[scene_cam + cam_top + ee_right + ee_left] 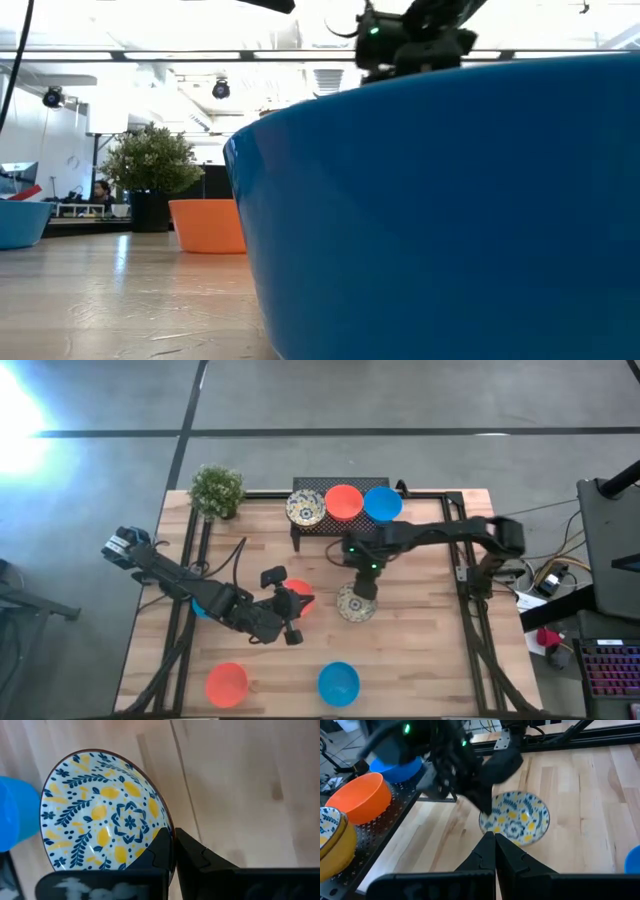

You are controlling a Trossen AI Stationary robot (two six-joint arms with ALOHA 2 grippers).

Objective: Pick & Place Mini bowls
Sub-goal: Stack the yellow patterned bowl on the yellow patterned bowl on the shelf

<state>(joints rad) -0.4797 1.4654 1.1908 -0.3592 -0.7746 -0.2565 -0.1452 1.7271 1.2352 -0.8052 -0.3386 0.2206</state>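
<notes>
My right gripper [360, 588] comes from the right and is shut on a cream patterned bowl [355, 603] near the table's middle. My left gripper [302, 602] is shut on nothing. It hovers over an orange bowl [298, 590] just left of the patterned one, with its fingertips [495, 840] pointing at that patterned bowl [515, 817]. A blue bowl [203, 606] lies partly hidden under the left arm. One orange bowl [227, 684] and one blue bowl [338, 683] sit by the near edge. On the rack stand a patterned [305, 508], an orange [343, 502] and a blue bowl [382, 503]. My right gripper [173, 832] pinches the patterned bowl's rim [164, 820], with one finger inside the bowl and one outside. The fingers come from above, pointing down. The bowl stays open side up. Whether its foot is on the wood or just off it, I cannot tell.
A black mesh rack [300, 525] stands at the far edge, with a small potted plant [217, 490] to its left. In the low view the near blue bowl [450, 200] fills most of the picture. There is bare wood right of the patterned bowl.
</notes>
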